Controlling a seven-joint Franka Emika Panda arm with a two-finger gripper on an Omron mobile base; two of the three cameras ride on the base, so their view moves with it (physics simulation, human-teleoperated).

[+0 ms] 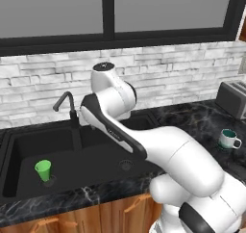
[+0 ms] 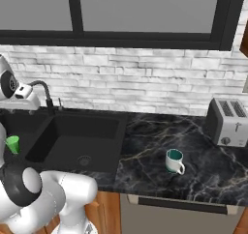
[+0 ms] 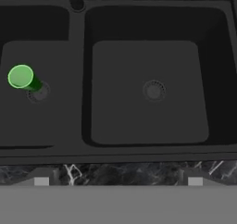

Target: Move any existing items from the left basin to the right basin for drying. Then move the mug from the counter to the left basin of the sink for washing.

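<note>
Here, a glossy black marble table (image 2: 160, 141) with pale veins is seen beneath a whitewashed brick wall (image 2: 145, 78). The small bright green handleless cup (image 3: 21, 77) stands upright in the matte black left basin (image 3: 28, 126). The claw is spread wide, holding nothing.

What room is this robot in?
Most likely a kitchen. There's a black double sink with a faucet, a toaster and a white mug on a marble counter.
</note>
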